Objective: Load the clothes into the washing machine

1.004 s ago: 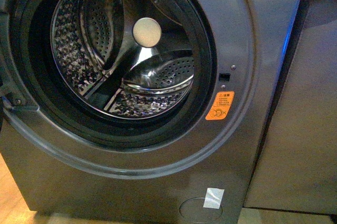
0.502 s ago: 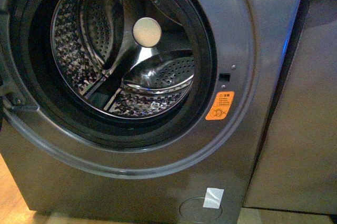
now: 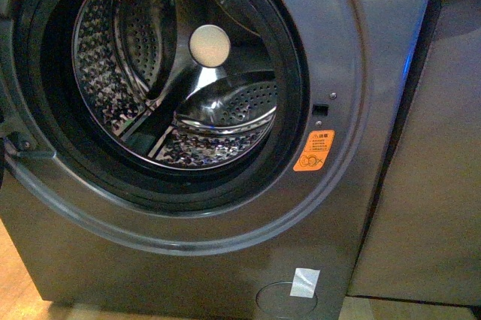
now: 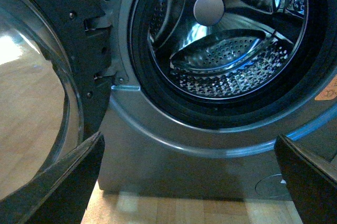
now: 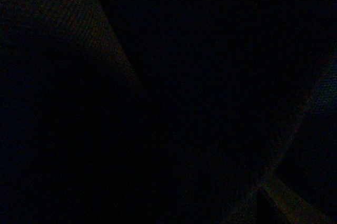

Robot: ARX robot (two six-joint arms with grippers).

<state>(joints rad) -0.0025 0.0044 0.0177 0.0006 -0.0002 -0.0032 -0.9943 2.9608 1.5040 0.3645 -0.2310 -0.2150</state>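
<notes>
The round black-rimmed porthole (image 3: 289, 64) of the dark grey metallic front-loading washing machine (image 3: 353, 207) gapes wide, giving a clear way into its perforated shiny steel drum (image 3: 105, 72). The glass-windowed door (image 4: 31, 77) hangs swung aside at the hinge; a plain grey panel (image 3: 436, 185) flanks the other side.

Floor (image 3: 13, 279): light wooden boards with pale grain, showing at the lower left of the front view and as a strip below the machine in the left wrist view. Standing on it: washing machine (image 3: 353, 207), dark grey; grey panel (image 3: 436, 185) just beside it, to its right. Right wrist view: dark.
</notes>
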